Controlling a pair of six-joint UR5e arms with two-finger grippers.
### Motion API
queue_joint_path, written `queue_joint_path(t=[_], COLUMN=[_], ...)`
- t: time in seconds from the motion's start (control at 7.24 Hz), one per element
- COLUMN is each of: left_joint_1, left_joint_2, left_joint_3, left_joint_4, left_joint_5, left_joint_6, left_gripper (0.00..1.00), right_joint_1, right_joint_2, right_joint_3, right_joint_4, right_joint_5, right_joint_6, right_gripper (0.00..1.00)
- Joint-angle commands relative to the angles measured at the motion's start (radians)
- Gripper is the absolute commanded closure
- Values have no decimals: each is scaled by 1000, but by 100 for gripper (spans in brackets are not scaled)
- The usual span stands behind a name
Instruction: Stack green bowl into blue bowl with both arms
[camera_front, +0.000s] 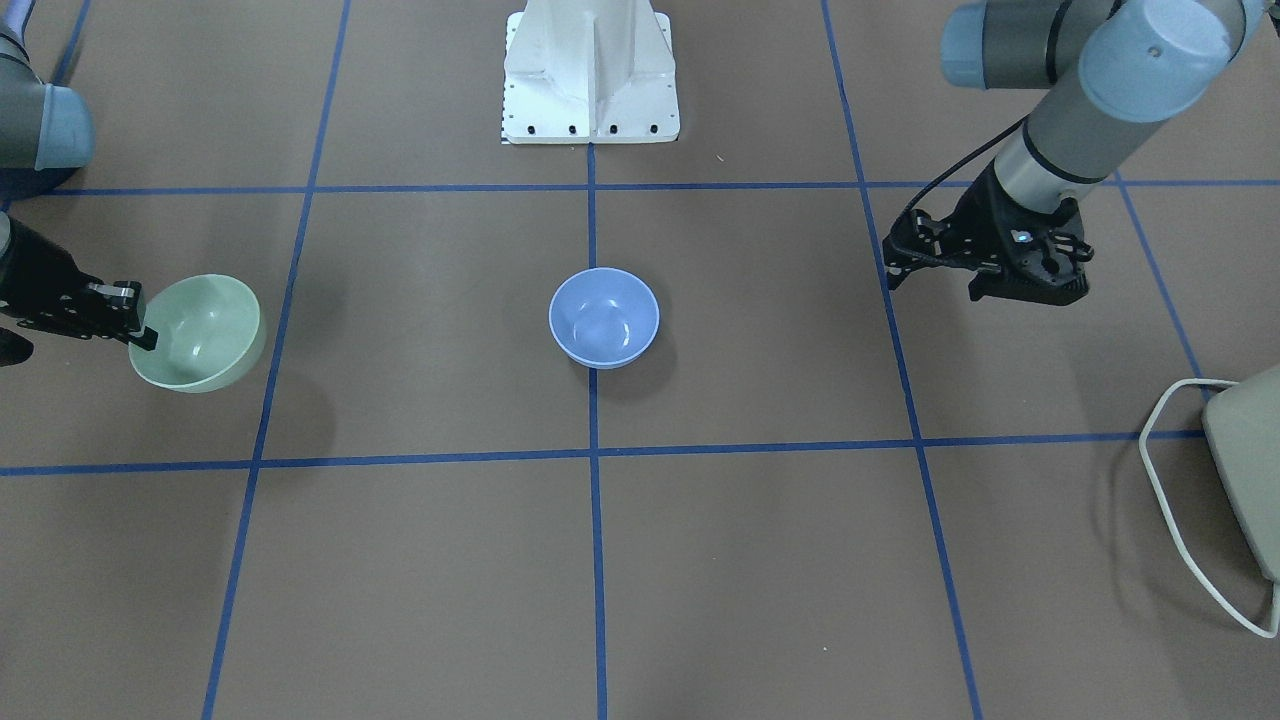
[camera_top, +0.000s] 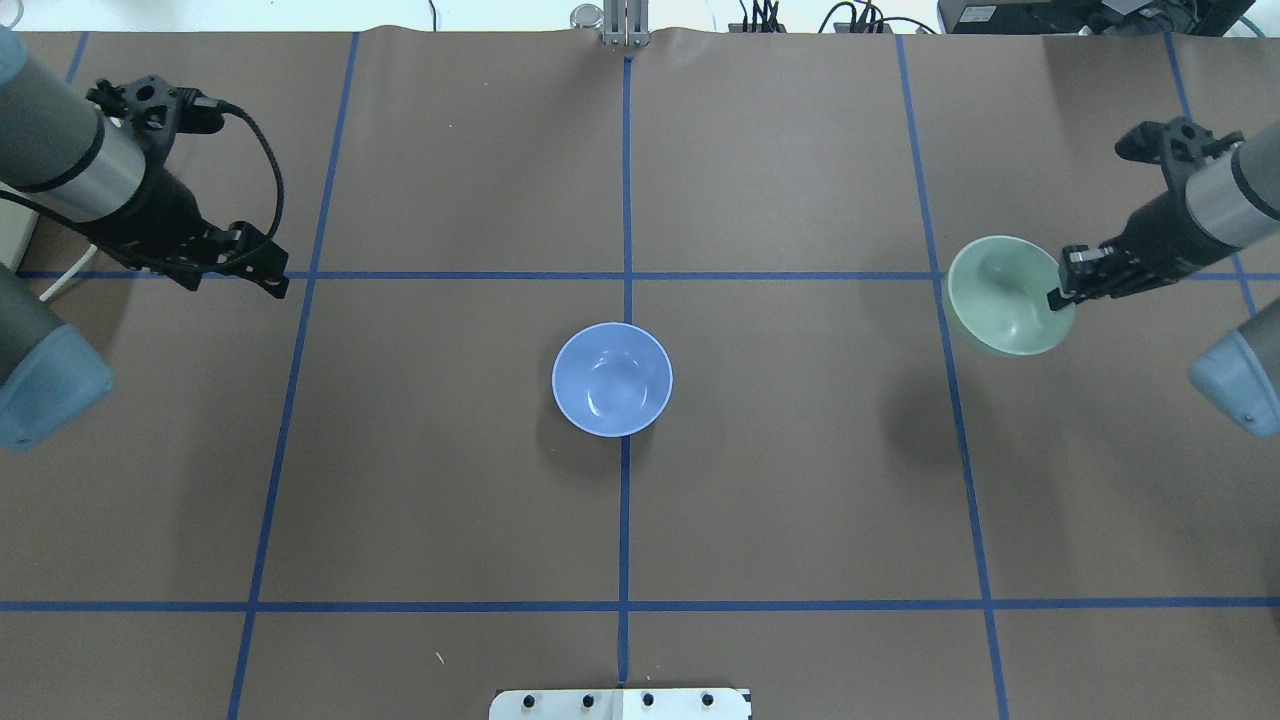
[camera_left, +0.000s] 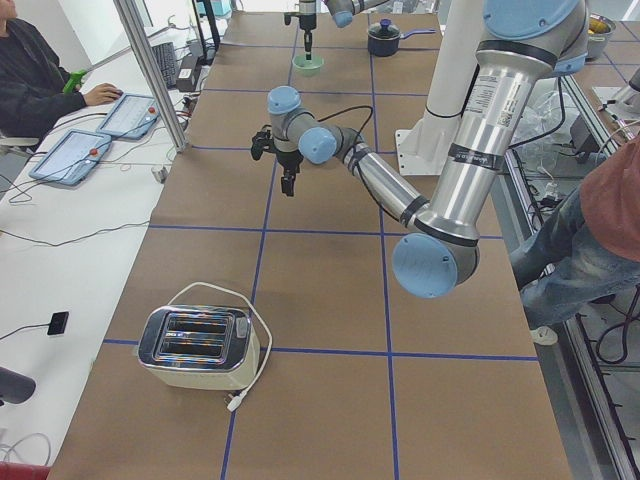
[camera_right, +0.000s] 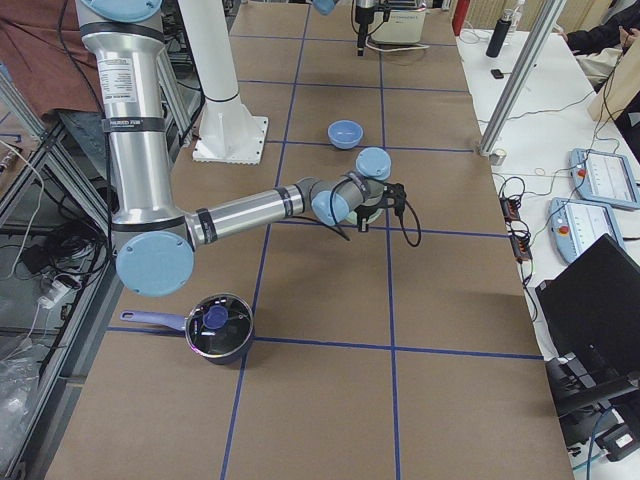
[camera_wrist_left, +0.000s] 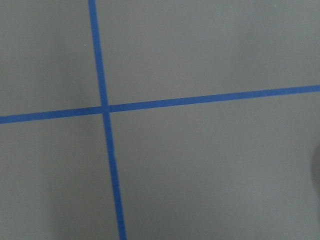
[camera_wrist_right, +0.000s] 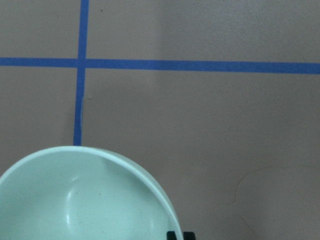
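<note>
Right gripper (camera_top: 1058, 295), grasping the green bowl (camera_top: 995, 300) by its rim, should carry it level toward 9 o'clock, centring over the blue bowl (camera_top: 612, 380).

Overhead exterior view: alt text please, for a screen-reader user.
The right gripper pinches the rim of a tilted green bowl, held above the brown table at the view's right. A blue bowl sits empty at the table's centre, and the left gripper hovers at upper left, holding nothing.

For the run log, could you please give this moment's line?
right end effector: gripping green bowl rim; left end effector: open; blue bowl: empty
</note>
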Motion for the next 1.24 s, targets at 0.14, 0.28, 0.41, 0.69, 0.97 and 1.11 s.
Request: queue_joint_path(t=[0.14,0.28,0.41,0.69,0.97,1.11], left_joint_1=[-69,-75,-96,-240,-320,-363], left_joint_2=[268,332,384,394,381,366], left_joint_3=[-47,-44,-56,8,88,88], left_joint_4=[-203,-284,-329,-330,-316,-250], left_joint_5=[-1,-3,-15,-136,-151,-189], left_joint_6=[132,141,145,291,419,481], left_gripper=[3,3,3,3,3,3], right_joint_1=[-144,-209,-272,-338,-381,-401], right_joint_2=[285,345,396,506,533,559], right_joint_3=[64,57,50,-23,-50,-88], right_joint_4=[-201,-203,-203,-204,-199,-196], right_joint_5=[-53,-94,-145,-218,-263,-277], right_joint_6=[307,386,451,534,546,555], right_gripper=[100,100,100,100,100,100])
